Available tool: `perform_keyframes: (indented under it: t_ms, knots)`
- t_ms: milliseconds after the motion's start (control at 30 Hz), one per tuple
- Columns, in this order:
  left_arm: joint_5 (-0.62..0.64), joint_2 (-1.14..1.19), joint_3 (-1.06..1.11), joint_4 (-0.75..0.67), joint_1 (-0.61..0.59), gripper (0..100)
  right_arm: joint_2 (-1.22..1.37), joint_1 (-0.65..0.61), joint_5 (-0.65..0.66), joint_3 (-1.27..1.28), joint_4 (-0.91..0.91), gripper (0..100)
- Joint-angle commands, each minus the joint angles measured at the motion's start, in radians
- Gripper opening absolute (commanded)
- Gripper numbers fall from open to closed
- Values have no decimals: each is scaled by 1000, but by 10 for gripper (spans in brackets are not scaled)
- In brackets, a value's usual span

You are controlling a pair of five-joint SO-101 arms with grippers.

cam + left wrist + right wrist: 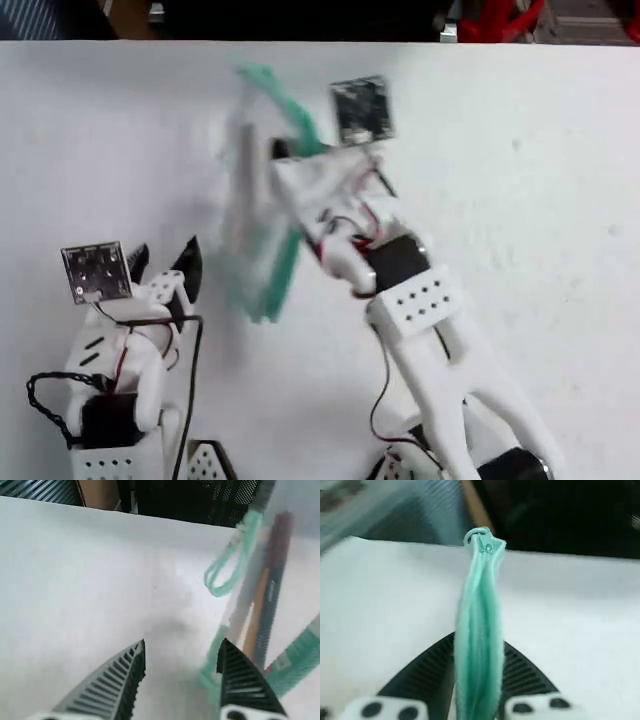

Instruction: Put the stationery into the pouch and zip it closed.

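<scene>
One pouch [262, 215], two claws: left claw [165, 255], right claw [288, 152].

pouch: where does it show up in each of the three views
high view: pouch stands on edge over the upper middle of the white table.
left wrist view: pouch lies just beyond one finger of the open left tool, with pens inside.
right wrist view: pouch is seen edge-on, its green rim clamped in the right tool.
shared landmark: the white table.
</scene>
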Motion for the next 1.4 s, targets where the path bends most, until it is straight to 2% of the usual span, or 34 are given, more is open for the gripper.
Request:
perform_keyframes:
  t_ms: [0, 133, 233, 300, 400, 467, 667, 800, 900, 1000, 1100, 1167, 1267, 1367]
  knots:
    - [12, -10, -6, -26, -7, 233, -142, 147, 8, 203, -5, 20]
    - [12, -10, -5, -26, -4, 233, -354, 271, 183, 436, 1, 20]
    - [12, -10, -5, -26, -4, 233, -519, 271, 361, 560, 74, 42]
    - [12, -10, -5, -25, -4, 233, -607, 242, 470, 600, 206, 129]
    - [12, -10, -5, -23, -4, 233, -699, 239, 529, 611, 374, 293]
    - [12, -10, -5, -21, -4, 233, -750, 272, 577, 609, 432, 326]
    - [12, -10, -5, -20, -4, 233, -823, 384, 687, 609, 572, 293]
    - [12, -10, -5, -21, -2, 233, -812, 340, 776, 611, 631, 294]
    - [12, -10, -5, -20, -2, 233, -800, 288, 901, 601, 651, 289]
    - [11, -10, -5, -18, -2, 233, -797, 335, 947, 546, 645, 206]
    - [-15, -10, -5, -18, -2, 233, -782, 424, 974, 523, 529, 3]
    - [-26, -10, -5, -18, -2, 233, -730, 499, 996, 534, 441, 43]
    - [-26, -10, -5, -18, -2, 233, -556, 610, 1000, 540, 305, 14]
    - [-25, -10, -2, -18, -2, 233, -320, 662, 1000, 517, 157, 16]
